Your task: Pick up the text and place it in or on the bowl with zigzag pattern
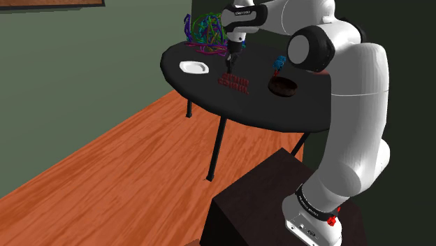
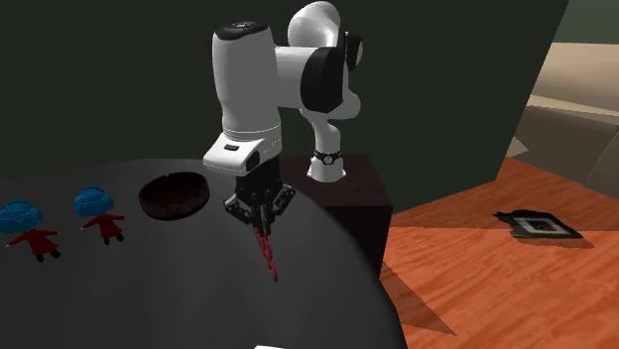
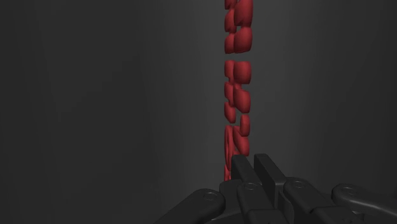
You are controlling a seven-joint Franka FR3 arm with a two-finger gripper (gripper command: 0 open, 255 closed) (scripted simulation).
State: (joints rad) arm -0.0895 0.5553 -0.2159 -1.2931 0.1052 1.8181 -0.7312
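Wrist view | red text | starts beside claw, runs ahead

**Text**: a run of puffy red letters in two short rows, standing upright on its edge near the middle of the round black table. In the second exterior view the text shows as a thin red strip on the tabletop. In the wrist view the text is a straight column of rounded red blobs.

**Bowl**: dark brown, shallow and upright. It sits on the table toward the shoulder view's right, apart from the text. Its pattern cannot be made out.
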